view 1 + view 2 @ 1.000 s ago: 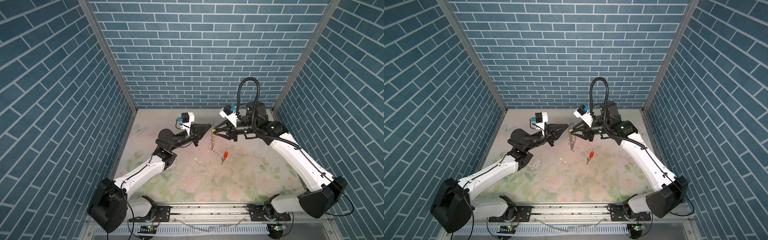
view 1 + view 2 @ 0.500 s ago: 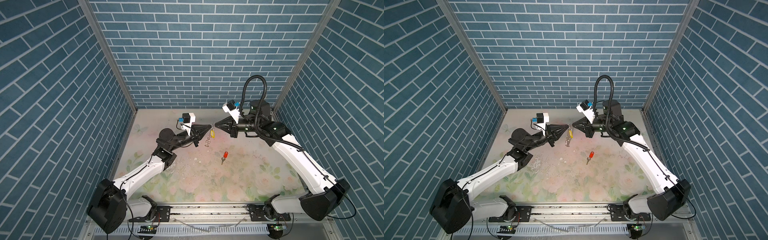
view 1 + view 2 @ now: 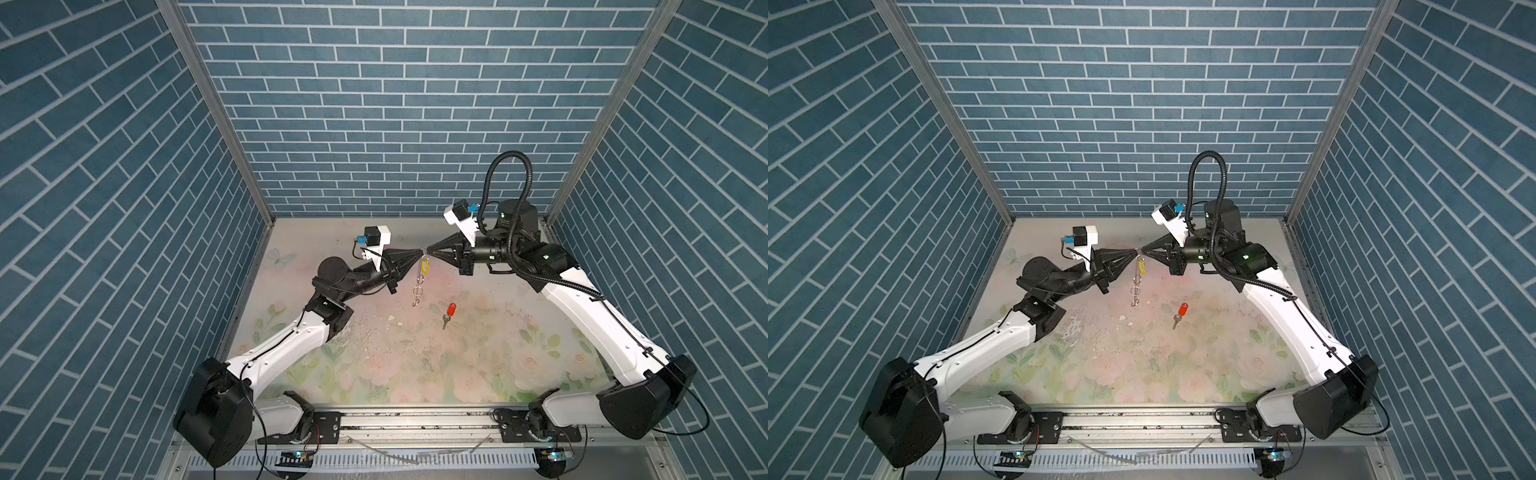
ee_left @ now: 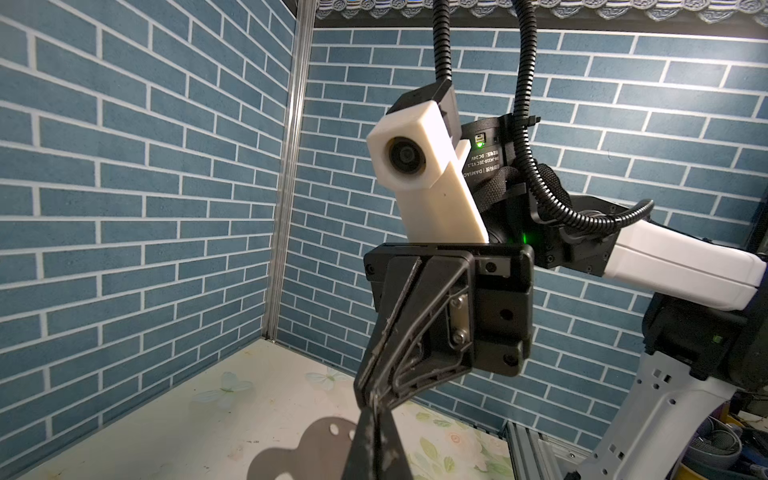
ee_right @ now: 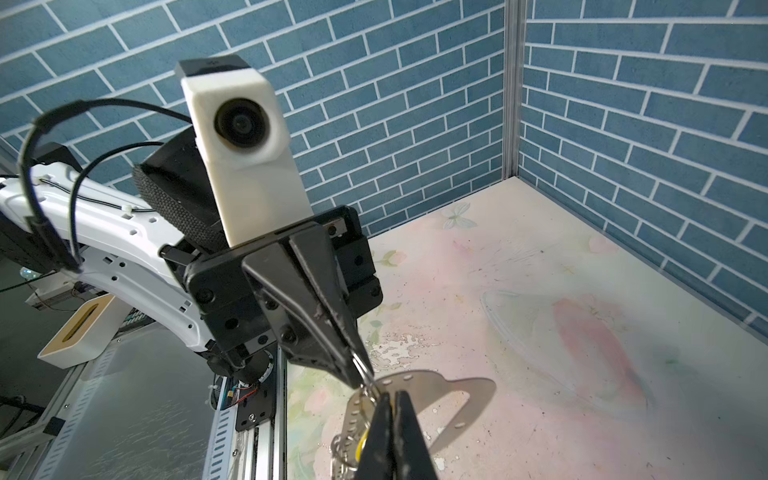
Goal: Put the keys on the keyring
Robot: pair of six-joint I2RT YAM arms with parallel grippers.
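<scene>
Holding the keyring (image 3: 418, 286) over the far middle of the counter (image 3: 457, 365), by a thin wire ring (image 5: 365, 376) pinched in the closed left jaws. Meeting them tip to tip with the right jaws, also closed, possibly on the yellow-tagged key (image 3: 424, 266). Could lose it: smooth springy wire, tiny bite, flat strap dangling. Yet to thread: red-tagged key (image 3: 450, 311), glossy plastic, lying near-right.

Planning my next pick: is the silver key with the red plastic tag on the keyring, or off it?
Off. The red-tagged key lies on the floral table, apart from the keyring of silver rings hanging in the air.
</scene>
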